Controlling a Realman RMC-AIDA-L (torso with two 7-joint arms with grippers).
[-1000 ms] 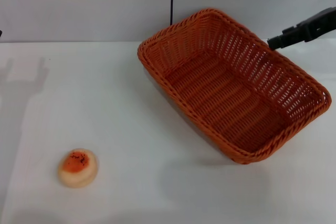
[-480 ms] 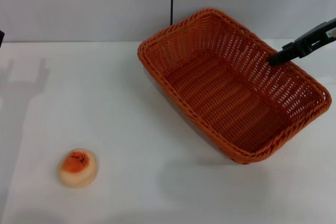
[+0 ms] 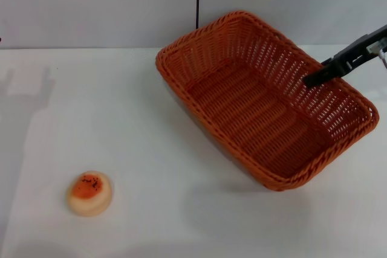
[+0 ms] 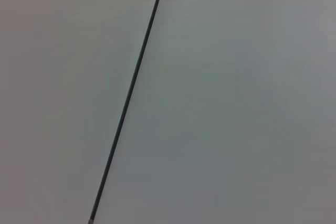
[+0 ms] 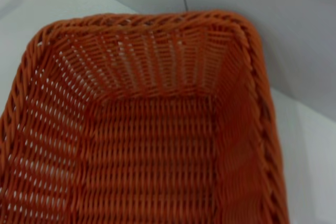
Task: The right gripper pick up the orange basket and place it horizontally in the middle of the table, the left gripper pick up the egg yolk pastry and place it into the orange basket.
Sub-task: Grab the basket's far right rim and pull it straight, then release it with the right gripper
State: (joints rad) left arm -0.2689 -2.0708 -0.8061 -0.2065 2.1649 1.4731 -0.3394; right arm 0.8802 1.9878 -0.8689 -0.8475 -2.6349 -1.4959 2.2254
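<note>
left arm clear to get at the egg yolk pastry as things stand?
Probably yes. The egg yolk pastry sits alone on the table's left side, apart from the orange basket, nothing over it. The left gripper itself isn't in view, so reach is unconfirmed.

Over the last second the right gripper [image 3: 314, 79] has come down from above the orange basket [image 3: 260, 113] at the table's far right, dipping inside its right-hand wall. The basket has shifted slightly leftward under that contact.
</note>
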